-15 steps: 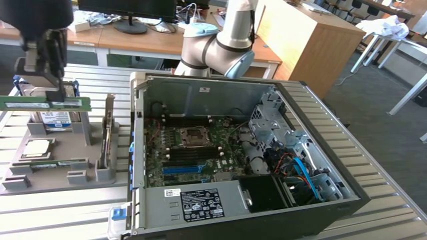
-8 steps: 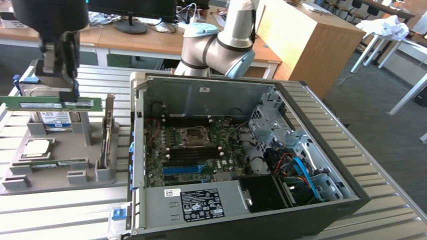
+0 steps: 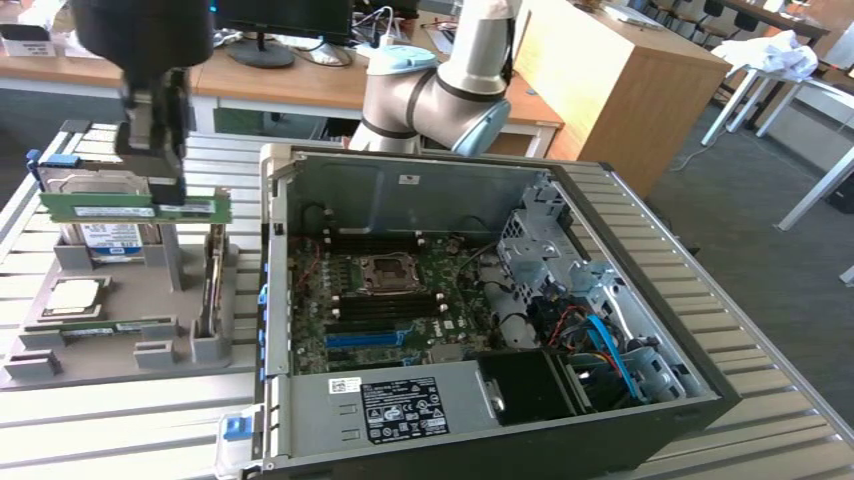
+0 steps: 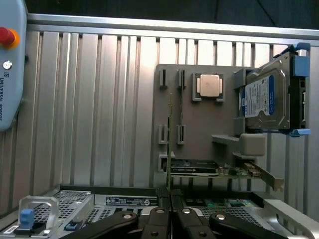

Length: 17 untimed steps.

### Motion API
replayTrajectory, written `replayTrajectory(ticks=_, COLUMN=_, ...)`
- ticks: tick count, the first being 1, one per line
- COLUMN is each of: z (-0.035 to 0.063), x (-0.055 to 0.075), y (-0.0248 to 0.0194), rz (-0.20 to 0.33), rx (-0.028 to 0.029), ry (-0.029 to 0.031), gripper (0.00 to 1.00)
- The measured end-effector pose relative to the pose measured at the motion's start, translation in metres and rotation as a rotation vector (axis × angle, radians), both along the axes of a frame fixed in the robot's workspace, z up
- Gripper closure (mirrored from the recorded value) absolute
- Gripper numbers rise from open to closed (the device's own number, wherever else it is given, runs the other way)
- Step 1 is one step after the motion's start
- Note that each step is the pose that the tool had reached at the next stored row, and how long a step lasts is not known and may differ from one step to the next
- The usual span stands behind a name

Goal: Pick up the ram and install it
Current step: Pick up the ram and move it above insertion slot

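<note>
My gripper (image 3: 150, 192) hangs above the grey parts holder (image 3: 127, 355) at the exterior view's left, shut on the ram (image 3: 134, 208). The ram is a long green stick with a white label, held level and lifted clear of the holder. In the wrist view the ram (image 4: 170, 144) shows edge-on as a thin line rising from between the closed fingers of the gripper (image 4: 170, 206). The open computer case (image 3: 400, 180) lies to the exterior view's right. Its motherboard (image 3: 387, 300) faces up, with black memory slots and a blue slot (image 3: 367, 338).
The holder also carries a second green stick (image 3: 120, 327), a silver processor chip (image 3: 74, 295), a hard drive (image 3: 107, 235) and an upright expansion card (image 3: 214, 290). The robot arm's base (image 3: 441, 95) stands behind the case. A teach pendant (image 4: 10, 64) lies on the slatted table.
</note>
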<state>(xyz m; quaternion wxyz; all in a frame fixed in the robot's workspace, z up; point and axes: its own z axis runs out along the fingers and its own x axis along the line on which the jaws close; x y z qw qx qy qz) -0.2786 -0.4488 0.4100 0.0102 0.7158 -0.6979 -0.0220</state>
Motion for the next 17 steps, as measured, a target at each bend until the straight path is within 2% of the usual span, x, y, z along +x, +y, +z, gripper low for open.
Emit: replayTrajectory(ticks=17, z=0.0, x=0.056, y=0.0, rz=0.0, rx=-0.0001, ry=0.0011, gripper=0.88)
